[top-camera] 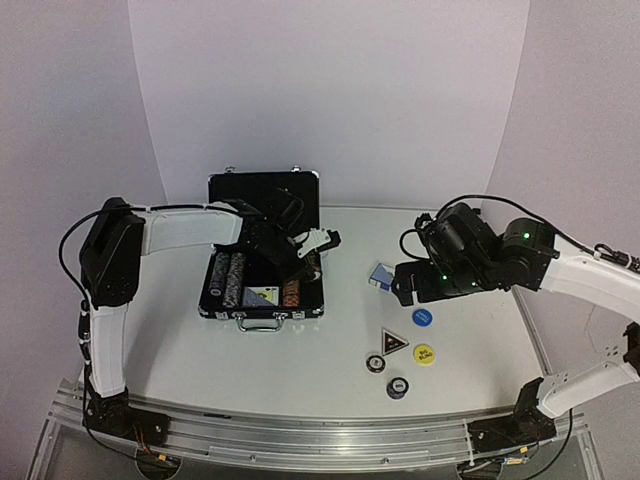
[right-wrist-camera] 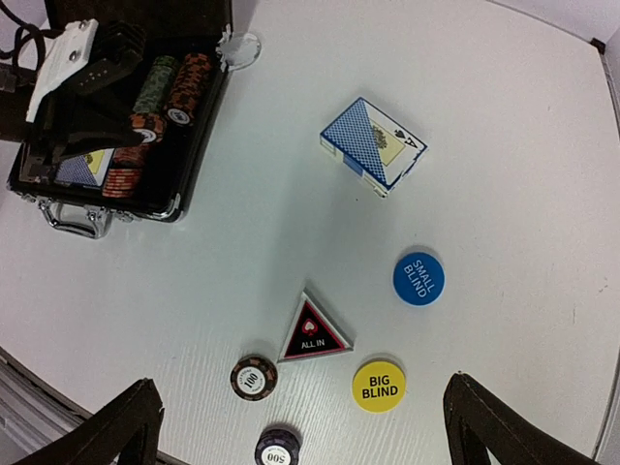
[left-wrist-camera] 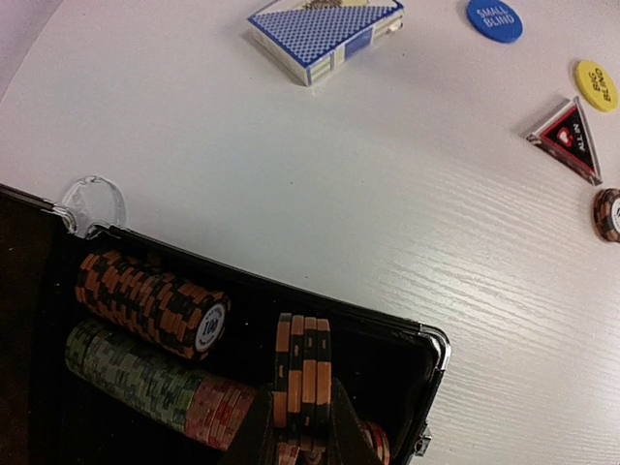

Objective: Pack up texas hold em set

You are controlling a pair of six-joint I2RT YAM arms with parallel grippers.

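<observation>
Black silver-trimmed case [top-camera: 250,190] open on white table [top-camera: 300,370], left of centre. Left pincer [left-wrist-camera: 302,426] clamped on stack of orange-black striped chips [left-wrist-camera: 302,358] over case. Right pincer [right-wrist-camera: 302,417] wide apart, empty, above table near yellow button.

The overhead camera is looking down and forward from behind the arm bases [top-camera: 120,415], far enough back to be taking in the whole table [top-camera: 200,350]. The left wrist camera is hanging close over a corner of the case [left-wrist-camera: 252,279], looking past its jaws, which are pinching orange chips [left-wrist-camera: 302,378], toward the card deck [left-wrist-camera: 325,37] beyond them. The right wrist camera is sitting higher, looking steeply down, its jaws spread wide at the bottom corners, the yellow button [right-wrist-camera: 378,385] lying between them. All three views are sharing the case, the deck and the yellow button.
</observation>
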